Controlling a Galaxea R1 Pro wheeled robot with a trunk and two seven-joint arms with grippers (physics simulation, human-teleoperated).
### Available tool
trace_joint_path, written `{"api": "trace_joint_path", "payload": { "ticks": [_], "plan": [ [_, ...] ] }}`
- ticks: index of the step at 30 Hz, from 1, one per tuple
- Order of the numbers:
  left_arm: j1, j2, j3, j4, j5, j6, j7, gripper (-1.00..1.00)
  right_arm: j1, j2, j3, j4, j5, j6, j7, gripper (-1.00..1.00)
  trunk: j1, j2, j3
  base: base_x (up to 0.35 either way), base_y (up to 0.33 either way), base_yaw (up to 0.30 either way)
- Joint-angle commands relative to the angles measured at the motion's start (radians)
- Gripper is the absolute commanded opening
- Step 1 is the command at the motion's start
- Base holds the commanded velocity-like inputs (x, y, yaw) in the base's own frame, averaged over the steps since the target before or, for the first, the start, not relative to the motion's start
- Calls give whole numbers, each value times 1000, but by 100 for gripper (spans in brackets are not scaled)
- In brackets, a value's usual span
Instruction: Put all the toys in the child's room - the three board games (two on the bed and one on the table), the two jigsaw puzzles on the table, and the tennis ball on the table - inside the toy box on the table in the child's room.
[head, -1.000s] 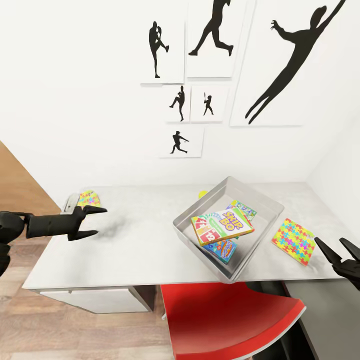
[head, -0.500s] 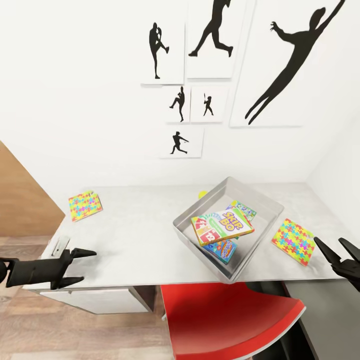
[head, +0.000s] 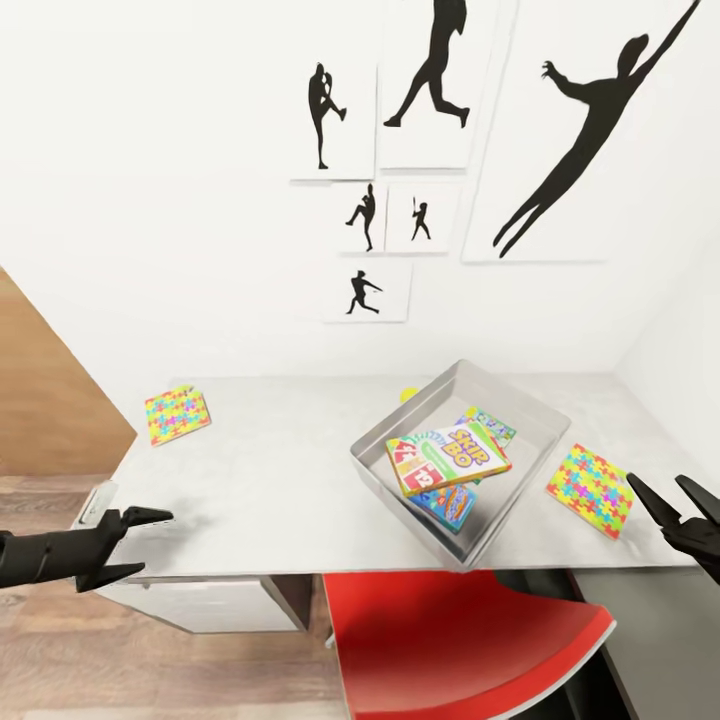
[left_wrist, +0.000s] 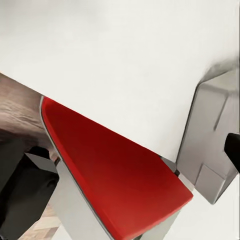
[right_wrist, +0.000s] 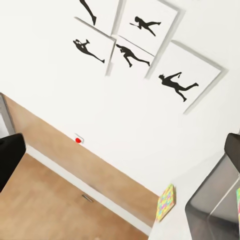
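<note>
Toy box: a grey metal tray is being seen standing askew on the grey table, right of its middle, reaching from near the back edge to the front edge.
Board games: three are being held inside the box, stacked; the Skip-Bo box is lying on top, a blue one is showing below it, a green-edged one is showing behind.
Jigsaw puzzles: one is being shown flat at the table's far left corner, well apart from the box; the other is lying flat just beside the box, on its right.
Tennis ball: a yellow-green sliver is being glimpsed behind the box's far rim, on the table.
Left gripper: it is being held low at the table's front left edge, fingers spread apart, nothing between them.
Right gripper: it is being held at the table's front right edge, near the right-hand puzzle, fingers parted in a V and empty.
Red chair: it is being seen pushed up at the table's front, below the box.
Wall: silhouette prints of athletes are being displayed above the table.
</note>
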Motion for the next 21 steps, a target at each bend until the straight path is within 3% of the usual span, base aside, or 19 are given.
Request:
{"api": "trace_joint_path", "payload": {
  "ticks": [1, 10, 21],
  "plan": [
    [-1, -7, 17, 2, 5, 2, 9, 100, -1, 0, 0, 0, -2, 5, 1, 100, 1, -2, 0, 0, 0, 65],
    [2, -57, 104, 25, -9, 2, 4, 100, -1, 0, 3, -1, 4, -25, 1, 100, 1, -2, 14, 0, 0, 68],
    [5, -72, 127, 30, -15, 2, 4, 100, 0, 1, 6, 1, 36, -40, 2, 100, 1, -2, 32, -56, 2, 71]
  ]
}}
